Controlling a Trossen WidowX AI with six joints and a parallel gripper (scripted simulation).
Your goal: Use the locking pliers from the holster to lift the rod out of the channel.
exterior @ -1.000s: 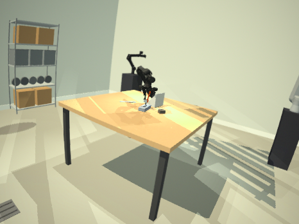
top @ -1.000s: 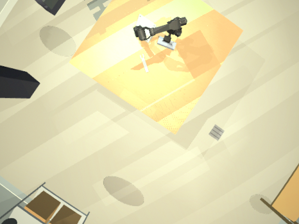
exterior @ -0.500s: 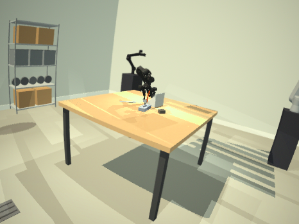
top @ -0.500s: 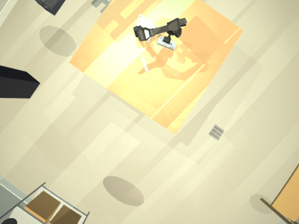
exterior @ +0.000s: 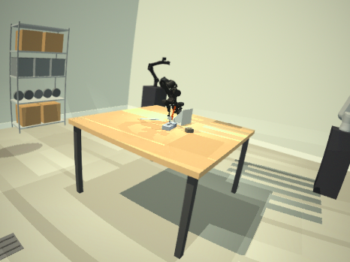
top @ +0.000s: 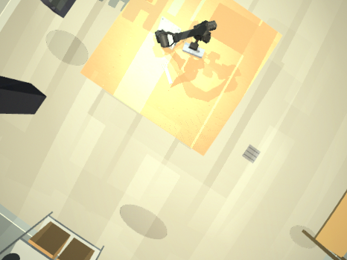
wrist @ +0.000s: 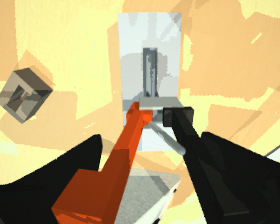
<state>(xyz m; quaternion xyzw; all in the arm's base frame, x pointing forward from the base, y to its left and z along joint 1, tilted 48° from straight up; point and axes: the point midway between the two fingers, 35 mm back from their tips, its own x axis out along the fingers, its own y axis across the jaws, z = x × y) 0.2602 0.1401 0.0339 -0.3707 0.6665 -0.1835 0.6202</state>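
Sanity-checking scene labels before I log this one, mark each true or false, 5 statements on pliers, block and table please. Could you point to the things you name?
1. One handle of the pliers [wrist: 127, 150] is orange-red and the other black. True.
2. The pliers' nose is over the slotted block [wrist: 172, 30] [exterior: 166, 127] in the wrist view. True.
3. The slotted block is bright green. False: it is pale grey.
4. The table [exterior: 131, 143] [top: 167, 119] has dark legs. True.
5. The small dark hollow block [wrist: 36, 89] [exterior: 189, 130] sits inside the slotted block's channel. False: it is on the table, apart from the slotted block.
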